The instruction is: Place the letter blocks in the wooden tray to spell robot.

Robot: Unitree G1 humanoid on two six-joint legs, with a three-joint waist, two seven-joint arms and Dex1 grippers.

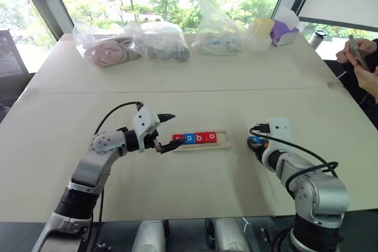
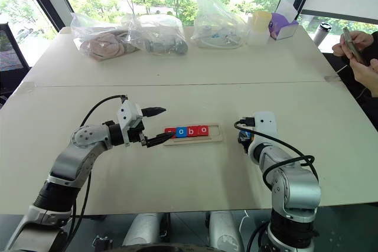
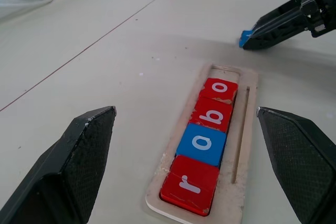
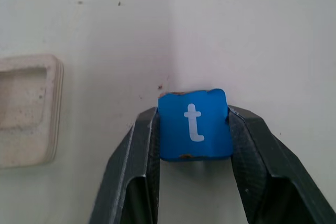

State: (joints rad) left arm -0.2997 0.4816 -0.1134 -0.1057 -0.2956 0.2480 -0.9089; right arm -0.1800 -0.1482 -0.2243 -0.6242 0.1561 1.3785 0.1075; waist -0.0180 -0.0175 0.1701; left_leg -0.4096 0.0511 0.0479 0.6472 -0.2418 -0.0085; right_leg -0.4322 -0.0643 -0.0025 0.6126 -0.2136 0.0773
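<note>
The wooden tray [image 1: 204,145] lies mid-table, and four of the letter blocks sit in it in a row: red r [image 3: 189,184], blue o [image 3: 202,142], red b [image 3: 212,114], red o [image 3: 219,88]. The tray's right end [image 4: 26,108] is an empty recess. My left gripper [image 1: 173,129] is open at the tray's left end, one finger on each side of it and touching nothing. My right gripper [image 4: 194,120], to the right of the tray, is shut on the blue t block [image 4: 194,124], just above the table.
Several clear plastic bags [image 1: 159,39] line the far side of the table, with a yellow-lidded container [image 1: 261,32] and a purple box [image 1: 284,32]. A person's hands [image 1: 363,57] hold a phone at the far right. A seam crosses the table [image 1: 177,91].
</note>
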